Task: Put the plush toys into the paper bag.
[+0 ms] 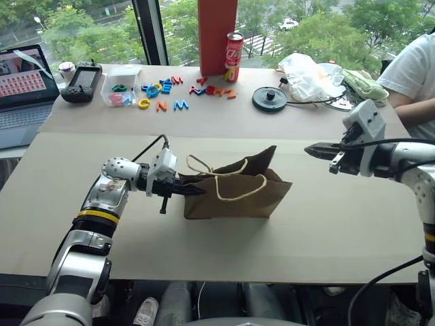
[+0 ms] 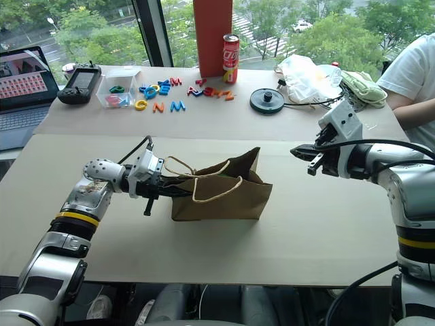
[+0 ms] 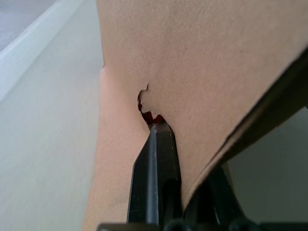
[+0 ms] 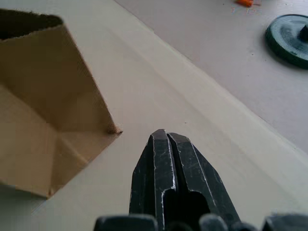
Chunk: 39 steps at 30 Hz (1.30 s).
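L gripper clamped on paper bag rim at its L end, one finger inside, one out. Bag mid-table, upright, mouth open; thin kraft, light, tears easy, I'd hold rim gently. Plush toys: can't spot them. R gripper pinched shut, empty, well apart R of bag.

You have one paper bag with two twine handles, and two grippers, left and right. Behind sit one soda can, one laptop, one black controller, one clear tub, one dark disc and one white plastic bag. The scattered plastic letters are too small to count exactly.
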Motion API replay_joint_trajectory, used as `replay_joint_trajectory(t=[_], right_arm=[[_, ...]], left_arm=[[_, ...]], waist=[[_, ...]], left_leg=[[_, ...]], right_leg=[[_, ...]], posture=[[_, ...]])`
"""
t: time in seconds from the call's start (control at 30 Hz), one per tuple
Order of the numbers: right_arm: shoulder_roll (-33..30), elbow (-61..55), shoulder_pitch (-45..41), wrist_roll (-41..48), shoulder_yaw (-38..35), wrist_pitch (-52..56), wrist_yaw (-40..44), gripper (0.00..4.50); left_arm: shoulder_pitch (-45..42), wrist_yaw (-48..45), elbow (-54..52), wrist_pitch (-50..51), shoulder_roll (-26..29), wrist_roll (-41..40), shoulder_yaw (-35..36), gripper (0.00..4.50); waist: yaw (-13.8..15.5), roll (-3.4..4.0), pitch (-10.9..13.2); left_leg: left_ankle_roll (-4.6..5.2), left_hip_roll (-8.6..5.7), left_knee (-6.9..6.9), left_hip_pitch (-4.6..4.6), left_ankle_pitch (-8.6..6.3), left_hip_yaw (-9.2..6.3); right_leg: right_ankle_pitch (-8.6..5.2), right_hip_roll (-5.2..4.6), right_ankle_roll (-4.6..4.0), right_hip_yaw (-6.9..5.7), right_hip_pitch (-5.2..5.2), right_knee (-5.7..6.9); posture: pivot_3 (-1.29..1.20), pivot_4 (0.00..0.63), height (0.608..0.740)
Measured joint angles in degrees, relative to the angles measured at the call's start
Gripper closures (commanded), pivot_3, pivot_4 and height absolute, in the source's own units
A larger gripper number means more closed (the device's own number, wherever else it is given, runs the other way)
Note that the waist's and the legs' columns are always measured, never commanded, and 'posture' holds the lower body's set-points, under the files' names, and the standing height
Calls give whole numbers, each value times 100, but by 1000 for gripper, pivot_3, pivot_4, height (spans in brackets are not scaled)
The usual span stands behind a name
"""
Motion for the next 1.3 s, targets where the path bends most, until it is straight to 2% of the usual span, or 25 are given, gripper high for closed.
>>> replay_joint_trajectory(t=[0.1,0.17,0.27,0.53,0.63,0.8,0.9,1.07,1.3], right_arm=[[-57,-160,137,351,-79,-289,562,4500],[24,-232,151,753,-379,-397,825,4500],[126,-243,-67,1164,-692,-501,930,4500],[5,-49,-34,1081,-568,-761,1031,4500],[-22,48,-37,951,-509,-862,1014,4500],[-25,180,-44,766,-250,-958,962,4500],[-25,179,-46,756,-201,-959,923,4500],[-73,183,-39,701,-143,-971,894,4500],[-114,136,-67,673,-135,-988,839,4500]], left_arm=[[-9,-57,37,-8,14,11,0,4462],[-10,-96,53,-9,20,17,-1,4462],[-25,-125,104,-9,24,21,-1,4462],[-90,-144,118,6,24,23,0,4462],[-127,-129,195,6,20,47,0,3671],[-248,-11,276,13,43,119,26,1869],[-243,109,63,300,251,111,122,757],[-41,142,-1010,1225,981,-152,424,757],[170,157,-2592,3249,2104,-1208,1110,757]], waist=[[-12,0,0],[-16,0,0],[-22,0,0],[9,0,0],[17,0,0],[24,0,0],[14,0,0],[-7,2,0],[-14,2,1]], left_leg=[[0,-1,5,6,0,-13],[0,-1,7,12,0,-17],[0,-1,10,16,0,-24],[0,-3,10,11,0,-22],[0,-2,11,13,0,-22],[0,-3,12,12,0,-21],[0,-1,11,10,0,-22],[0,1,10,12,0,-20],[0,0,15,20,0,-17]], right_leg=[[2,0,4,12,2,2],[2,1,5,11,8,4],[3,1,5,9,12,9],[3,0,5,10,7,8],[3,0,5,10,8,9],[3,0,5,11,6,10],[3,1,5,11,4,12],[3,0,5,12,2,18],[-3,-1,9,13,0,43]], posture=[[0,150,739],[0,150,739],[0,150,739],[0,150,739],[0,150,739],[0,150,739],[0,150,739],[0,150,739],[0,150,739]])
